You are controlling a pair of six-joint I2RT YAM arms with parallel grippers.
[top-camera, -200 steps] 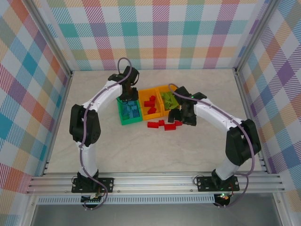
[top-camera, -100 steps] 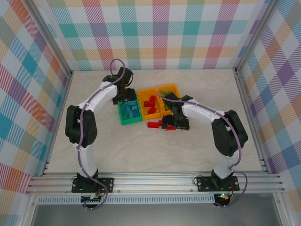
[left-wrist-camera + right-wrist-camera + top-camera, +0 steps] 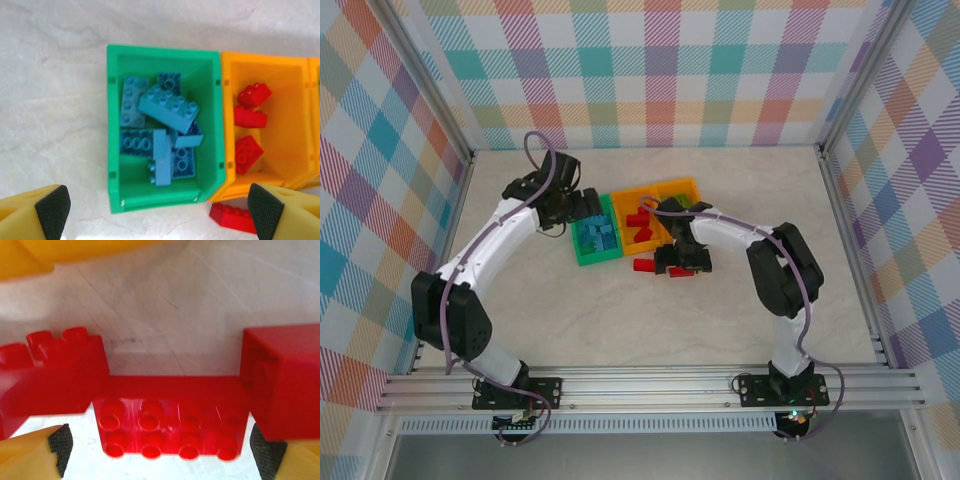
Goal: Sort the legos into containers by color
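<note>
Three small open-top plastic bins are set touching in a row on the pale surface (image 3: 620, 320). Blue rectangular plastic bricks (image 3: 167, 105) are gathered in the green bin (image 3: 114, 125) at the left, and red bricks (image 3: 250, 117) in the middle orange bin (image 3: 295, 65). Loose red bricks (image 3: 170, 425) are scattered just near of the bins. The right hand (image 3: 164, 447) is lowered over one, jaws spread wide astride it, seemingly for a grasp. The left hand (image 3: 160, 207), likewise spread and empty, is held above the green bin.

Text: none is read | labels, brands: none are made out | numbers, signs: none are seen on legos (image 3: 168, 107) or containers (image 3: 114, 125)
</note>
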